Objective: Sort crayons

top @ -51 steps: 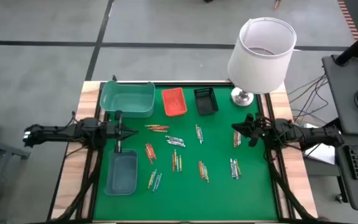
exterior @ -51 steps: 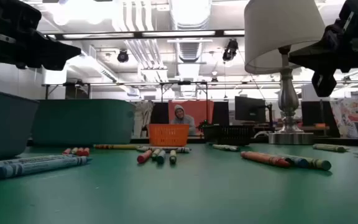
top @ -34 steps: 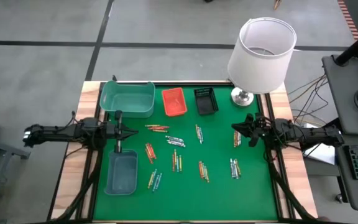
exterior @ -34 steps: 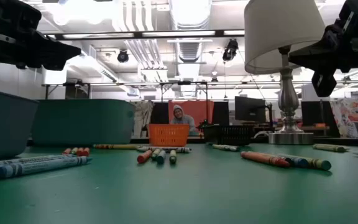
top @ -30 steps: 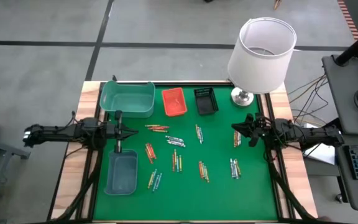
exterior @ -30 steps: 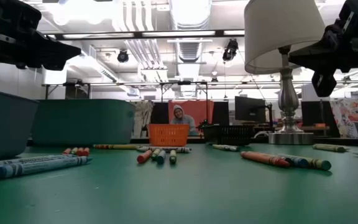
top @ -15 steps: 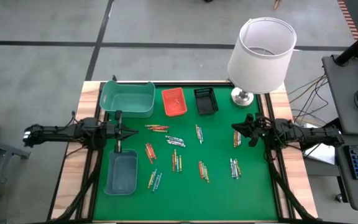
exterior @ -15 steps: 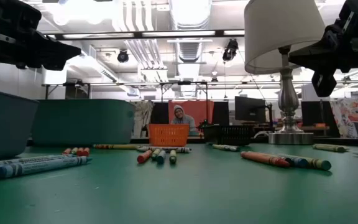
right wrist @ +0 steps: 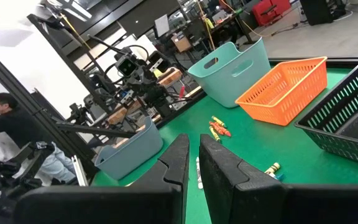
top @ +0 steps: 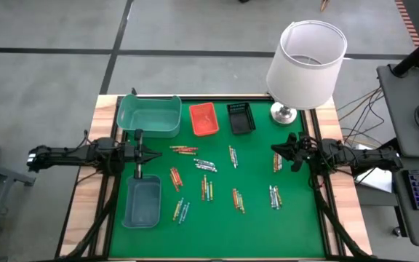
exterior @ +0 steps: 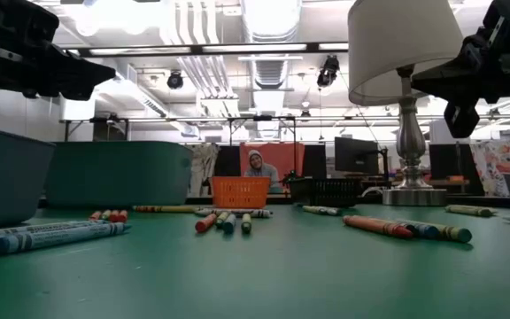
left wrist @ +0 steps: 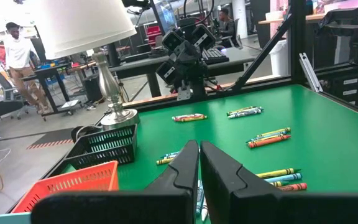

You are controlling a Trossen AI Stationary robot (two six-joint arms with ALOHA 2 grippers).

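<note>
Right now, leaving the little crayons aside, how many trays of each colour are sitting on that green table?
Teal trays: 2 (one at the back left, one at the front left)
Orange tray: 1
Black tray: 1
Total: 4

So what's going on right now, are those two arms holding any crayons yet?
Left gripper shut, empty, raised at the mat's left edge. Right gripper nearly closed, empty, raised at the right edge. Crayons all loose on the green mat. Nothing in the way.
</note>
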